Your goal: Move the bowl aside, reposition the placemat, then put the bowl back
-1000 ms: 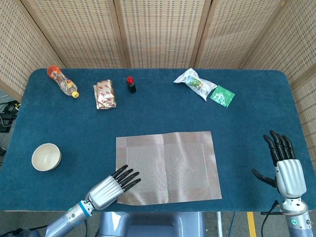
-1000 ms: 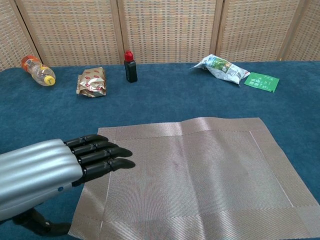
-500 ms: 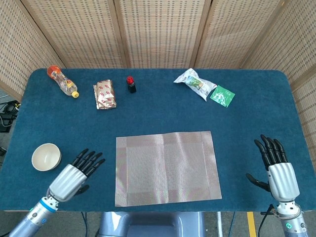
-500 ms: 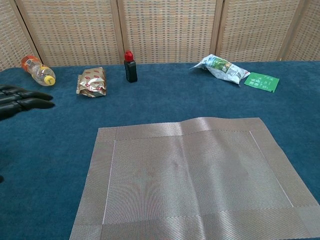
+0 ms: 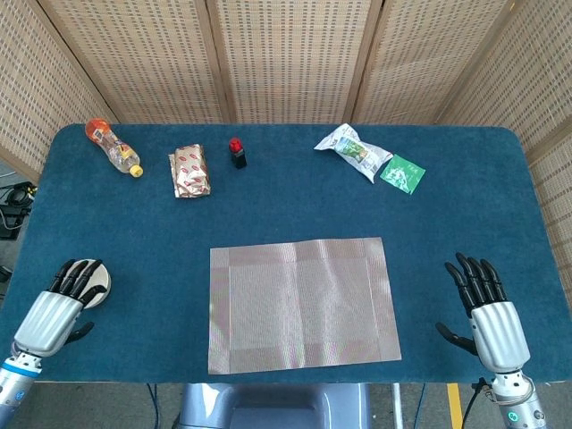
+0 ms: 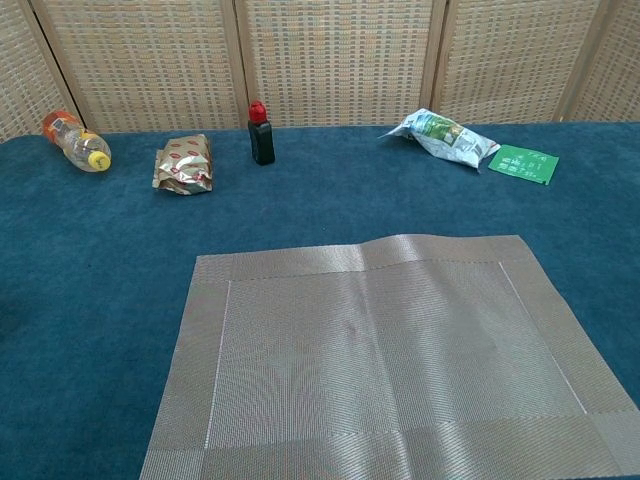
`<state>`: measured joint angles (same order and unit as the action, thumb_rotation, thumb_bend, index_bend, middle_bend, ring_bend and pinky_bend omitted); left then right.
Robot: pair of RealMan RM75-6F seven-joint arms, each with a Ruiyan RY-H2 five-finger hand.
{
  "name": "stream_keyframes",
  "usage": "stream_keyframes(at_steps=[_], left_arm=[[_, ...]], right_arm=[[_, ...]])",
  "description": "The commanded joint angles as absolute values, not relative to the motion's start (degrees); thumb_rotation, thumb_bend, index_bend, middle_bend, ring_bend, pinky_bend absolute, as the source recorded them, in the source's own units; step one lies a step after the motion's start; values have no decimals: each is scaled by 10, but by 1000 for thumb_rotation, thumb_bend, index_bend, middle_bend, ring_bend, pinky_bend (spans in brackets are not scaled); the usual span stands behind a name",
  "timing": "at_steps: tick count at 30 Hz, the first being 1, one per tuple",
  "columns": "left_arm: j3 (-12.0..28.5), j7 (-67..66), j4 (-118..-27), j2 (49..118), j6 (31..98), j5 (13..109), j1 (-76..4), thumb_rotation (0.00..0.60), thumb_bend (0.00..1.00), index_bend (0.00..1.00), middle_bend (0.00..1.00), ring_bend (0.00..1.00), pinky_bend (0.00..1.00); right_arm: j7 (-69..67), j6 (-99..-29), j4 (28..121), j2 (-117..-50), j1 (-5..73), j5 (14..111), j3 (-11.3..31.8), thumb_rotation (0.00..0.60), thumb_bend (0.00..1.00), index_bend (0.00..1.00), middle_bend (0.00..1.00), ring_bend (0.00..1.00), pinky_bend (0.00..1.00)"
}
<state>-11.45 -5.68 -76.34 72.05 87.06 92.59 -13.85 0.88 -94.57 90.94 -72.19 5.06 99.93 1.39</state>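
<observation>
I see L hand lower left, fingers over bowl, grip unclear; placemat centre; R hand lower right, fingers spread wide.

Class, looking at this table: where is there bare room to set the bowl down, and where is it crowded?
The placemat is bare. Open cloth lies between it and the right hand, and between it and the back row. Crowded spots: the back edge with bottle, foil packet, small black bottle, snack bag; and the bowl under the left hand.
</observation>
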Motion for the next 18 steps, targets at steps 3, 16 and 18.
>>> stream_keyframes(at_steps=[3, 16, 18], left_arm=[[-92, -5, -679, 758, 856, 890, -113, 600, 200, 432, 0, 0, 0], [-62, 68, -531, 827, 802, 861, -104, 600, 208, 493, 0, 0, 0], [-59, 74, -513, 835, 795, 861, -104, 600, 209, 499, 0, 0, 0]], right_arm=[[10, -945, 910, -722, 50, 1002, 11, 600, 156, 21, 0, 0, 0], [8, -947, 912, -721, 49, 1005, 10, 600, 157, 21, 0, 0, 0], [8, -946, 913, -721, 49, 1005, 10, 600, 157, 21, 0, 0, 0]])
